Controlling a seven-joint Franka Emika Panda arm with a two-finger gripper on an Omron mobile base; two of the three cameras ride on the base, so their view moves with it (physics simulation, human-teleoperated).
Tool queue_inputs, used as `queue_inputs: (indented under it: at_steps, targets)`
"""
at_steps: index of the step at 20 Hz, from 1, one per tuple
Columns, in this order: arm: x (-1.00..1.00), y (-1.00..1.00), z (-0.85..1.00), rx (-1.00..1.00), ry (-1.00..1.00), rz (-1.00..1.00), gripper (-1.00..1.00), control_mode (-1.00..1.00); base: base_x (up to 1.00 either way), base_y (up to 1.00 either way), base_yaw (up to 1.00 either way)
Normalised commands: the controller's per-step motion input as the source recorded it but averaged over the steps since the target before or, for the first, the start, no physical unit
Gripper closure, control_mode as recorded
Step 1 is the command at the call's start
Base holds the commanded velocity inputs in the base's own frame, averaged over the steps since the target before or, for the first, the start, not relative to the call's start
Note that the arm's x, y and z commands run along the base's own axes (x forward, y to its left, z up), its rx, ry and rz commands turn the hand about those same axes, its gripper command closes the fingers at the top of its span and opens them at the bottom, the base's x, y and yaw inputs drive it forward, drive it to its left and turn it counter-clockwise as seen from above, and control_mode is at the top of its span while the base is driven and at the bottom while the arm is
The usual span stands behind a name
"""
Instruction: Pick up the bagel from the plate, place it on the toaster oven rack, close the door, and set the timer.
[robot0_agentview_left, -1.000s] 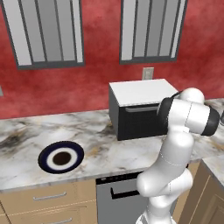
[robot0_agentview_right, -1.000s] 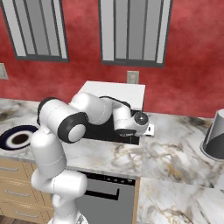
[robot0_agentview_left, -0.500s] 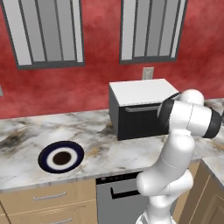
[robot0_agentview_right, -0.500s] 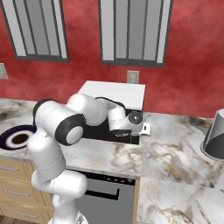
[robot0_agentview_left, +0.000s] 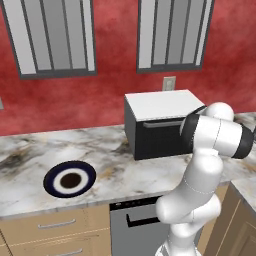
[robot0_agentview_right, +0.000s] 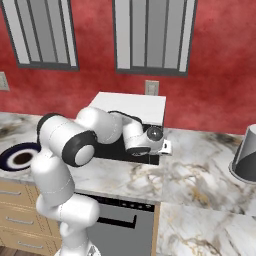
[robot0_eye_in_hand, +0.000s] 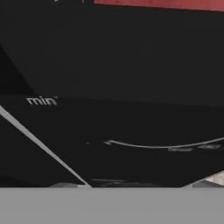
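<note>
The black toaster oven (robot0_agentview_left: 161, 104) with its white top stands on the marble counter against the red wall. Its door (robot0_agentview_left: 156, 140) is shut, the grey bar handle (robot0_agentview_left: 163, 123) across the top. My gripper (robot0_agentview_right: 148, 148) is pressed close to the oven's (robot0_agentview_right: 132, 106) right front, and its fingers are hidden behind the hand. The hand view has the black oven front (robot0_eye_in_hand: 113, 57) very near, with a "min" label (robot0_eye_in_hand: 41, 100). The plate (robot0_agentview_left: 50, 181) lies to the left, bare but for its brown mark. The bagel and the rack are hidden.
A grey and black rounded vessel (robot0_agentview_right: 245, 159) stands on the counter at the far right. A dishwasher front (robot0_agentview_right: 120, 219) sits under the counter below the oven. Wooden drawers (robot0_agentview_left: 55, 231) lie under the plate. The plate's rim (robot0_agentview_right: 6, 153) shows behind my elbow.
My elbow has sunk slightly to the left. The hand has stayed at the oven's front, and nothing else has moved.
</note>
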Motion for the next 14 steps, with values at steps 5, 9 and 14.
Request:
queue_inputs:
  at_steps: [5, 9, 14]
  targets:
    - [0.1, -0.18, 1.0, 0.25, 0.11, 0.17, 1.0, -1.0, 0.0, 0.0, 0.0]
    - [0.0, -0.01, 1.0, 0.02, 0.0, 0.03, 1.0, -1.0, 0.0, 0.0, 0.0]
    - [-0.04, 0.05, 1.0, -0.06, -0.02, 0.0, 1.0, -1.0, 0.0, 0.0, 0.0]
